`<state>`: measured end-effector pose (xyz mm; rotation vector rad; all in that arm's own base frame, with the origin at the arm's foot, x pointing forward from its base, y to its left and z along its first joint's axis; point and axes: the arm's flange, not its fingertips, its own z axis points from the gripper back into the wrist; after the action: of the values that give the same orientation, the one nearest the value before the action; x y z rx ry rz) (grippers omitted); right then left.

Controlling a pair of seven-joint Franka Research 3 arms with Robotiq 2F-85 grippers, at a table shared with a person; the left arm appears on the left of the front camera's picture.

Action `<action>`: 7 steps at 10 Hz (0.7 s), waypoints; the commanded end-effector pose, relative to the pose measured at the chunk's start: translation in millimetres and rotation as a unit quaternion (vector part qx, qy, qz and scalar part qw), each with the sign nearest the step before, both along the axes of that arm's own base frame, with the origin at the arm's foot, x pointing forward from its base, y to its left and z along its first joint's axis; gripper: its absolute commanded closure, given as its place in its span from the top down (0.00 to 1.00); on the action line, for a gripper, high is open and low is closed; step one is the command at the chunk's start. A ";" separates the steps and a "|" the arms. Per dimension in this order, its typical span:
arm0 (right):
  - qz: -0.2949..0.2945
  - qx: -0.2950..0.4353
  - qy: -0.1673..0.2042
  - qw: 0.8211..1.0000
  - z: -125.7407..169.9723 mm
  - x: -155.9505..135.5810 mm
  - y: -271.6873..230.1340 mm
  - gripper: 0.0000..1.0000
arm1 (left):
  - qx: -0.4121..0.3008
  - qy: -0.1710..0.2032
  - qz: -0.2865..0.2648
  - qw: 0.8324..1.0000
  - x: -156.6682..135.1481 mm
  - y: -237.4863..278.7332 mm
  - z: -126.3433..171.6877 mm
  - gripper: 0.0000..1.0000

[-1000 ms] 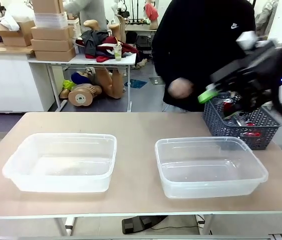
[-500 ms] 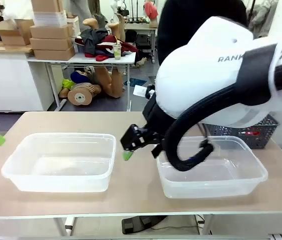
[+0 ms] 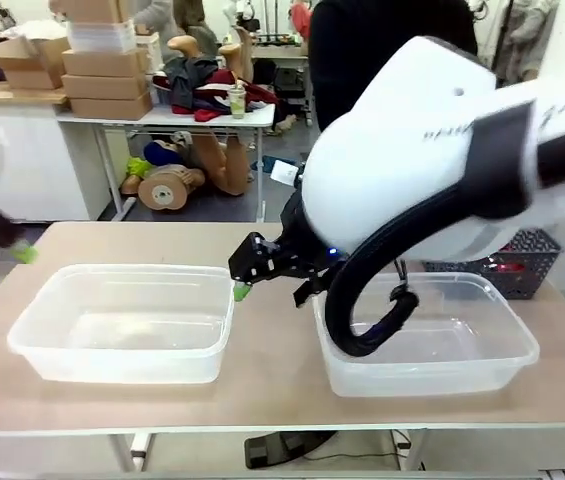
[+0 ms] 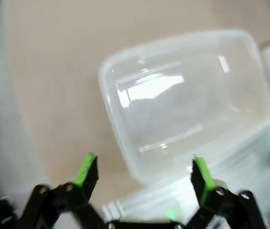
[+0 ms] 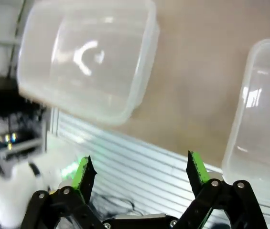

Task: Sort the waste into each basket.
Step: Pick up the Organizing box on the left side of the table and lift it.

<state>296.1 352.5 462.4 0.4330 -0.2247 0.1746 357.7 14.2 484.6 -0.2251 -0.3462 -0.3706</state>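
Observation:
Two clear baskets stand side by side on the table, the left one (image 3: 122, 322) and the right one (image 3: 424, 335); nothing shows inside either. My right arm reaches across the middle, and its gripper (image 3: 245, 280) hangs over the gap between them, near the left basket's far right corner. In the right wrist view this gripper (image 5: 140, 169) is open with nothing between its fingers, above the left basket (image 5: 87, 57) and the right basket (image 5: 264, 119). My left gripper (image 3: 2, 240) is a blur at the far left edge. It too is open (image 4: 143, 171) with nothing in it, to the left of the left basket (image 4: 187, 100). A bit of red waste (image 3: 507, 267) shows in the lattice basket.
A dark lattice basket (image 3: 527, 255) sits at the table's far right, mostly hidden behind my right arm. A person in dark clothes (image 3: 382, 40) stands at the far side. Bare tabletop (image 3: 272, 350) lies between the two clear baskets.
My right arm has swung from over the lattice basket at the far right to the middle, its gripper now between the clear baskets. My left gripper has come down at the left edge.

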 end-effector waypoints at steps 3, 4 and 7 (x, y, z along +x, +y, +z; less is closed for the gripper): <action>-0.074 -0.138 0.022 0.987 -50.1 59.6 107.1 1.00 | 0.076 0.023 0.104 0.991 14.0 8.6 -87.0 1.00; -0.098 -0.177 0.001 0.979 -55.4 68.1 117.7 1.00 | 0.060 0.023 0.080 0.995 16.0 7.8 -97.5 1.00; -0.117 -0.210 0.016 0.970 -73.6 90.6 144.5 1.00 | 0.078 0.058 0.035 0.995 25.4 -7.2 -122.8 1.00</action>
<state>372.8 458.8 392.8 0.0123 -0.2176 0.0220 413.3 11.9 381.4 -0.0955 -0.2207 -0.2752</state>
